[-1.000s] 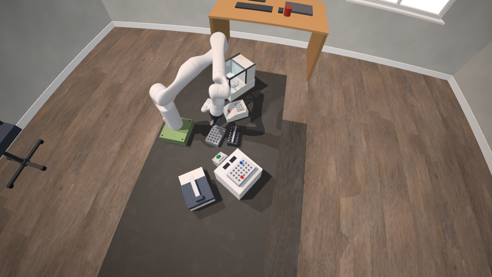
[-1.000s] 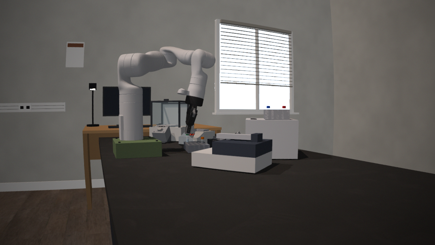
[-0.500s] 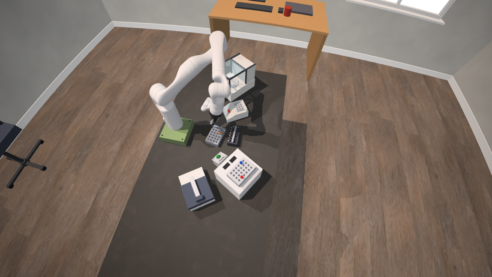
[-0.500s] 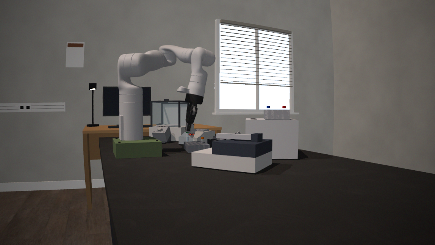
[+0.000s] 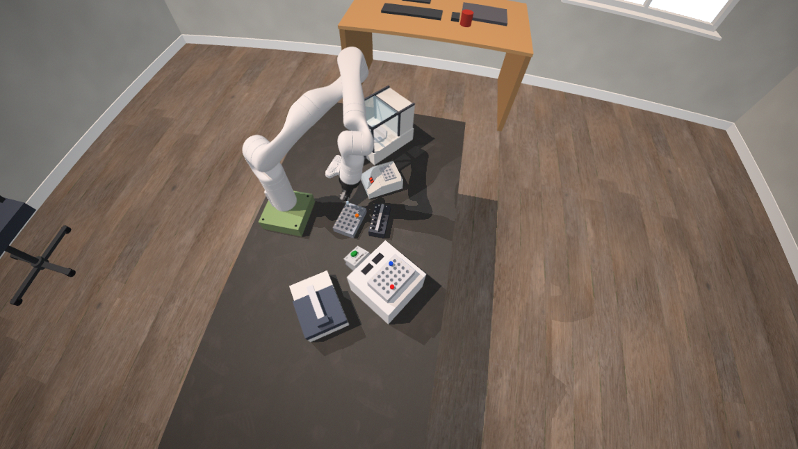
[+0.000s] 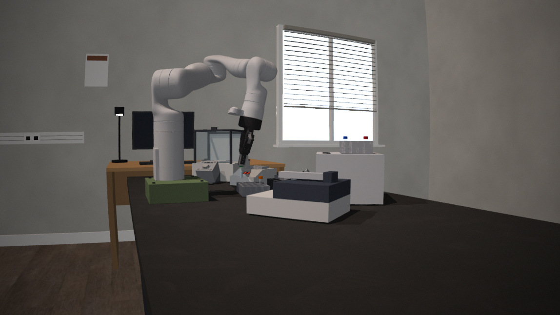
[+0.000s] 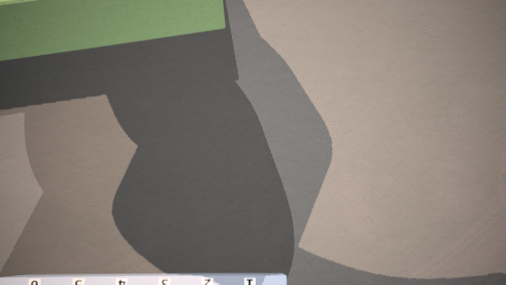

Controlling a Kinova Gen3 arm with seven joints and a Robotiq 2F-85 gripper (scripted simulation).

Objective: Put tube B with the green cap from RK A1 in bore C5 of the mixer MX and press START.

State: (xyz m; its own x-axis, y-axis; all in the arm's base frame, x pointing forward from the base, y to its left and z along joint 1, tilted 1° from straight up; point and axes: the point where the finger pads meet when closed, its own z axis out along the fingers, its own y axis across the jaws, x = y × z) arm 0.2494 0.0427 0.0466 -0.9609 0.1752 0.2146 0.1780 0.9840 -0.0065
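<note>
The black two-finger gripper (image 6: 241,160) hangs just above the grey perforated tube rack (image 5: 339,226), its fingers pressed nearly together. A fleck of green below the fingertips suggests they pinch the thin green-capped tube B (image 6: 240,166), though it is too small to be sure. The boxy white mixer (image 5: 384,312) lies at about five o'clock from the gripper in the top view. The tube is probably light, stiff and smooth, so it is best held just under the cap and kept upright.

Wrist view: the tube rack (image 7: 146,280) is cut off by the bottom edge, its column numbers partly shown; the green base (image 7: 111,24) by the top edge. Pincer fingertips fall outside this view.
</note>
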